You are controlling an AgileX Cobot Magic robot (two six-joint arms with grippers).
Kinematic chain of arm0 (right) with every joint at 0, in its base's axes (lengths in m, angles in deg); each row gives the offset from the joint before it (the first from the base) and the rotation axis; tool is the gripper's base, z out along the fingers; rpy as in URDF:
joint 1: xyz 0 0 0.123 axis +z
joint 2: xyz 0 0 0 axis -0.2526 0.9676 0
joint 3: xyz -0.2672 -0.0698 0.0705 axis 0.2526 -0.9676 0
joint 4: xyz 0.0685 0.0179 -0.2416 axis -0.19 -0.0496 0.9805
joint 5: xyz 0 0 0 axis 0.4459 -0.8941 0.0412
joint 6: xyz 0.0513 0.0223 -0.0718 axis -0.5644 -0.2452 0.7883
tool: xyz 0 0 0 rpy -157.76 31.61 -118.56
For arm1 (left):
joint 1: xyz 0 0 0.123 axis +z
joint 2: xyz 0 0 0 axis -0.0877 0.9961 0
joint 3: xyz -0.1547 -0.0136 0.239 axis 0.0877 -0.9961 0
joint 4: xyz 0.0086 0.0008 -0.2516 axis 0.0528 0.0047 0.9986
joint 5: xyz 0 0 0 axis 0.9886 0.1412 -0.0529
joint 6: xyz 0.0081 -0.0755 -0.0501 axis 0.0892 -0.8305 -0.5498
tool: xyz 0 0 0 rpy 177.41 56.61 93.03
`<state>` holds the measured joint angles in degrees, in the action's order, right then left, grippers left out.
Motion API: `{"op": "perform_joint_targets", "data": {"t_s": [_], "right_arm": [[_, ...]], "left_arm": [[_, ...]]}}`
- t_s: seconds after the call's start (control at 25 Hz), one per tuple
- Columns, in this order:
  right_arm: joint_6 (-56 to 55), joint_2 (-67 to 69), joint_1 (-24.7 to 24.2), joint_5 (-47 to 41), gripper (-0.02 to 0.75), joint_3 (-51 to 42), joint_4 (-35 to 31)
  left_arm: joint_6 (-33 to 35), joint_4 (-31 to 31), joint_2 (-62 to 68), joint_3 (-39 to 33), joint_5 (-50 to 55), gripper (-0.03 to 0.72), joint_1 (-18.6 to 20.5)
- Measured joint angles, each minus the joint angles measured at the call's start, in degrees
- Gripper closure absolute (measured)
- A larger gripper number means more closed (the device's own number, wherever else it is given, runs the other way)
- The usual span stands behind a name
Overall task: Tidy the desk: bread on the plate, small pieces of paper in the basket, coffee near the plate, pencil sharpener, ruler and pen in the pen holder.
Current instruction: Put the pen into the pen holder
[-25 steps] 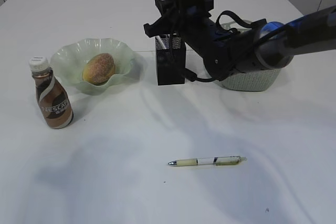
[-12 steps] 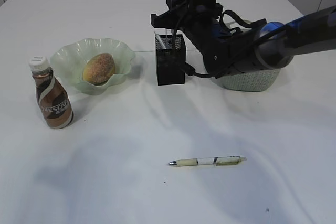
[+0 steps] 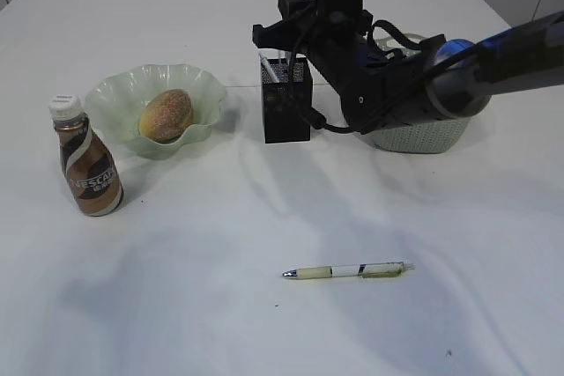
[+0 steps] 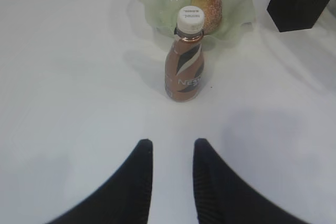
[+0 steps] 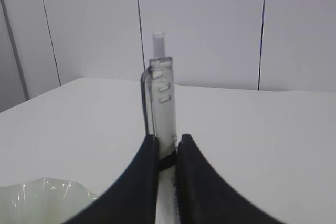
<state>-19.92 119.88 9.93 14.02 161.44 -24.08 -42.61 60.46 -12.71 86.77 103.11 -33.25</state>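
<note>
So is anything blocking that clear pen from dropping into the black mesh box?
Nothing visible does. The right tool holds the pen upright above the pen holder, whose open top already holds something pale at one side.

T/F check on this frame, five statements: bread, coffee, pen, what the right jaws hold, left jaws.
1. The bread lies in the plate. True.
2. The coffee lies on its side. False: it stands upright on the desk, beside the plate.
3. The pen is in the pen holder. False: it lies flat on the desk, nearer the camera.
4. The right gripper is shut on a clear pen, above the pen holder. True.
5. The left gripper holds the coffee. False: its jaws are open and empty, short of the bottle.
</note>
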Motion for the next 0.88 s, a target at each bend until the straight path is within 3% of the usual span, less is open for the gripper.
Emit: {"op": "perform_joint_targets", "data": {"t_s": [0.88], "right_arm": [[1.9,3.3,0.0,-3.3,0.661,5.7,0.0]], "left_arm": [[0.0,0.0,0.0,0.0,-0.1,0.510,0.0]]}}
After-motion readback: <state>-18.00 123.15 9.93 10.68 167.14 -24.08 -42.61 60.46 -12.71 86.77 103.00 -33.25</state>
